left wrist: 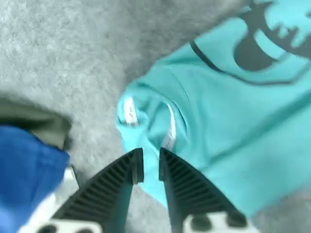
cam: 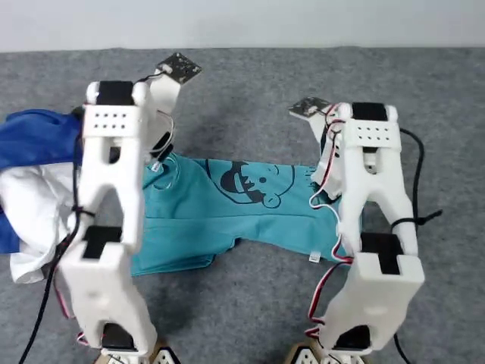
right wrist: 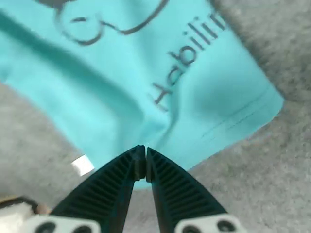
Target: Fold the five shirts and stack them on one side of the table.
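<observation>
Teal shirt [cam: 227, 205] lies crosswise, collar leftward, left tool [left wrist: 146, 162] and right tool [right wrist: 141, 158] hovering over it.

A grey, felt-like counter [cam: 250, 303] carries a teal shirt [cam: 227, 216] with a dark cartoon print, spread across its middle. At one side, a blue shirt [cam: 38, 136] and a white shirt [cam: 34, 205] lie heaped together.

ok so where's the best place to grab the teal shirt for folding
Pinch the teal shirt at its collar and hem ends, coming down from above: it lies flat, stretched sideways, so those edges lift free.
</observation>
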Available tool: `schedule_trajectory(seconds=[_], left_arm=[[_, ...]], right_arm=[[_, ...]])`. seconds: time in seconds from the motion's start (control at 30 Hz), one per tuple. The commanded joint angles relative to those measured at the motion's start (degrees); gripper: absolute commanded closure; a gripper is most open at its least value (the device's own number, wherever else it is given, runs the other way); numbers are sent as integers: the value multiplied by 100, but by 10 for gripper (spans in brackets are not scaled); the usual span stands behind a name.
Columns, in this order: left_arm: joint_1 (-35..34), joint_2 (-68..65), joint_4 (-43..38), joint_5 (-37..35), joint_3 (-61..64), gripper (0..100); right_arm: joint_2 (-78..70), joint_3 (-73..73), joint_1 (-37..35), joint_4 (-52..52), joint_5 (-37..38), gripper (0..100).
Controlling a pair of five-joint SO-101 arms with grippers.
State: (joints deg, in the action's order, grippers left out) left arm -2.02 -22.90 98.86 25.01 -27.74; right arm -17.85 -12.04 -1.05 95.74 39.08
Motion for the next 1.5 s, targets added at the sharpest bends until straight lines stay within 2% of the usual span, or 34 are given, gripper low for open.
schedule_trajectory(seconds=[0.0, 0.27, 0.4, 0.53, 0.67, 0.87, 1.17, 1.37, 1.47], left_arm=[[-18, 1284, 167, 9, 1077, 929], [-79, 2479, 141, 747, 3873, 928], [-88, 2602, -132, 1204, 4822, 927], [-88, 2523, -633, 1319, 5358, 915], [-88, 2259, -905, 1327, 5481, 876], [-79, 1644, -958, 1371, 5446, 877], [-360, 1240, -1512, 1336, 5376, 879], [-536, 1222, -1477, 1354, 5182, 979], [-519, 1222, -1477, 1354, 5218, 994]], right_arm=[[549, -369, -119, 558, 26, 962], [1068, 211, -84, 699, 26, 962], [1244, 589, -66, 699, 26, 962], [1288, 888, -57, 699, 26, 962], [1297, 905, 57, 690, 26, 962], [1297, 905, 347, 681, 44, 962], [1305, 923, 462, 699, 62, 962], [1305, 923, 470, 699, 35, 962], [1305, 923, 462, 699, 35, 962]])
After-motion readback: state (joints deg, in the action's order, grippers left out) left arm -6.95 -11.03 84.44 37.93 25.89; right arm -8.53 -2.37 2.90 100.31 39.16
